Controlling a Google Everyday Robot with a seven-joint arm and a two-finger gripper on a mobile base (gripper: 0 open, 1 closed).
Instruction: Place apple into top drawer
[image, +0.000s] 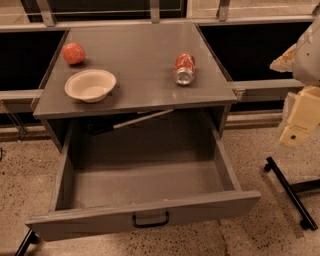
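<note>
Can print: unreadable, only red and silver colouring on the dented soda can (184, 69), which lies on its side at about 3 o'clock on the flat grey metal cabinet top (140, 50), open end facing the camera. The handle and drawer front carry no writing I can make out. Containers: the shallow off-white round bowl (90, 85) sits at 8 o'clock on the top, near the front-left edge, nothing visible in it. The wide grey metal top drawer (60, 175) is pulled fully out toward 6 o'clock, small black handle (150, 220) at front centre, bare grey floor inside. A thin pale rod (142, 119) lies slanted in the dark cavity behind the drawer, under the top. The small round red-orange apple (73, 53) is at 10 o'clock on the top, just behind the bowl, apart from it, well clear of the can, not in the drawer. The cream-coloured gripper (299, 122) hangs at 3 o'clock at the frame's right edge, off the cabinet's right side, above a black floor stand (290, 192) and touching nothing. Open or closed: open. Speckled stone floor (250, 165) all round.
</note>
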